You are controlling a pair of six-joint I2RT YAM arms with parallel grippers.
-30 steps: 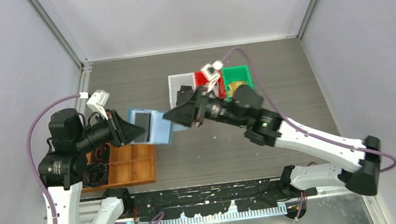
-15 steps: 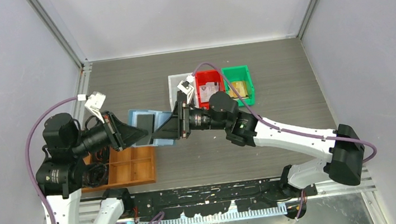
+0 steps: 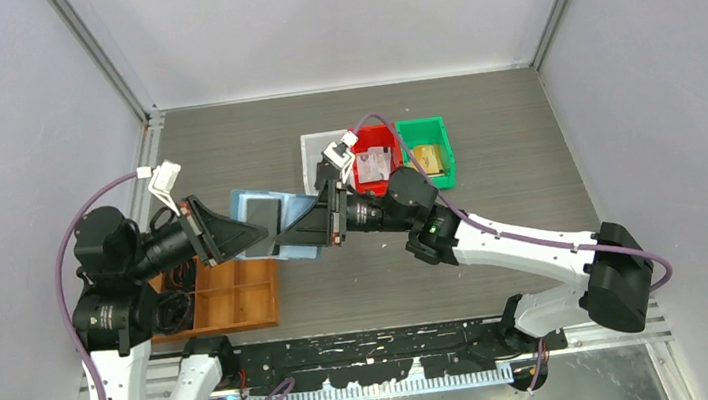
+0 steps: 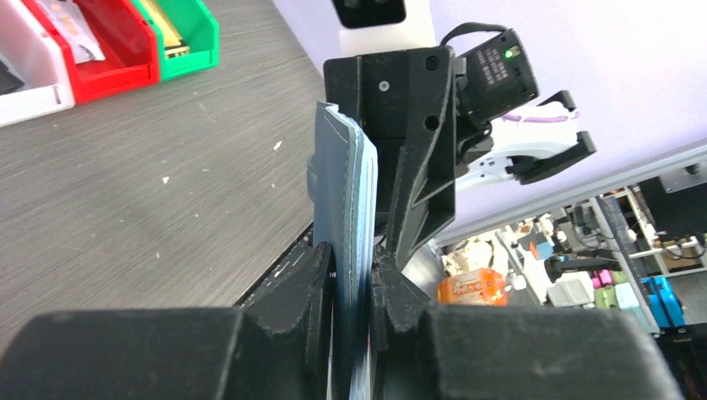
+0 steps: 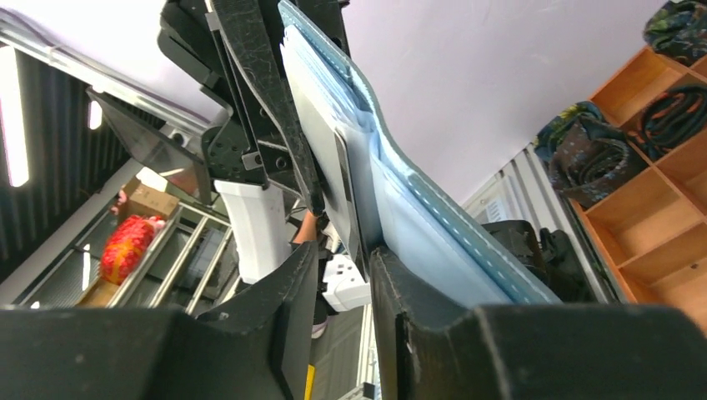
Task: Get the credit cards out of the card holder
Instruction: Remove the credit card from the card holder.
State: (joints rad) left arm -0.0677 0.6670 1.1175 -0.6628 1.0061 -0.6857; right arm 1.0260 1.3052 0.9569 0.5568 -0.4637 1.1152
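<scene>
Here's the card holder, up off the table and hanging open between the two arms, a little toward 9 o'clock from the table's centre. The left gripper comes in from 9 o'clock, and the left wrist view shows its fingers pinched tight on the holder's edge, so that's a firm hold. The right gripper meets it from 3 o'clock, tip almost to tip with the left. In the right wrist view its jaws stand narrow, straddling the edge of a black credit card that sits in the paler blue inside pocket. A sliver of gap shows beside one finger, and I can't tell whether the card is actually clamped. At 8 o'clock lies a wooden compartment tray. Up at 12 o'clock stand three bins in a row: white, red and green.
</scene>
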